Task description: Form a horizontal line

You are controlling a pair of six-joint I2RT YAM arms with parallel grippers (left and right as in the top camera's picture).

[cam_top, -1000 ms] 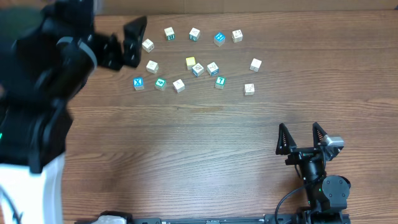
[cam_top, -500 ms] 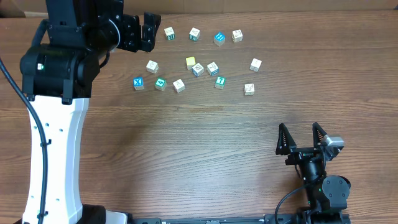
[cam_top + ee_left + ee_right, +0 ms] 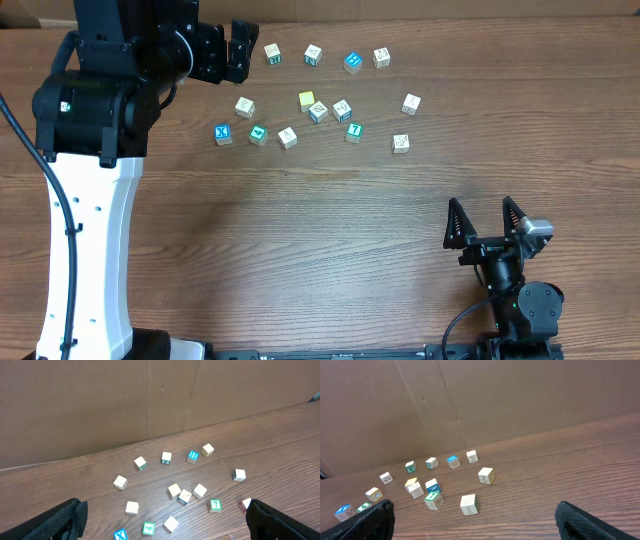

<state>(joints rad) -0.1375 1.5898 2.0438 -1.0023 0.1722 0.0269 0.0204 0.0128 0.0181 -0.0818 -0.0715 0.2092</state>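
Small letter cubes lie scattered over the far half of the wooden table (image 3: 300,230); no straight horizontal line of them shows. A teal cube marked 7 (image 3: 354,130) (image 3: 215,505) (image 3: 432,499) sits right of centre. Another teal-green cube (image 3: 258,133) (image 3: 148,528) and a white cube (image 3: 288,137) (image 3: 170,523) lie to its left. My left gripper (image 3: 245,50) (image 3: 164,512) hovers open above the cubes' far left side, holding nothing. My right gripper (image 3: 485,222) (image 3: 475,520) stands open and holds nothing near the front right, far from the cubes.
A blue cube marked X (image 3: 222,133) lies left of the teal-green one. A pale-yellow cube (image 3: 306,99) sits mid-cluster. Several more cubes lie along the back, among them a blue one (image 3: 352,62). A white cube marked I (image 3: 469,504) lies nearest the right gripper. A cardboard wall (image 3: 150,400) stands behind.
The left arm swung in from the left a second ago and now holds still over the cubes' far left side. The cubes and the right arm have not moved.
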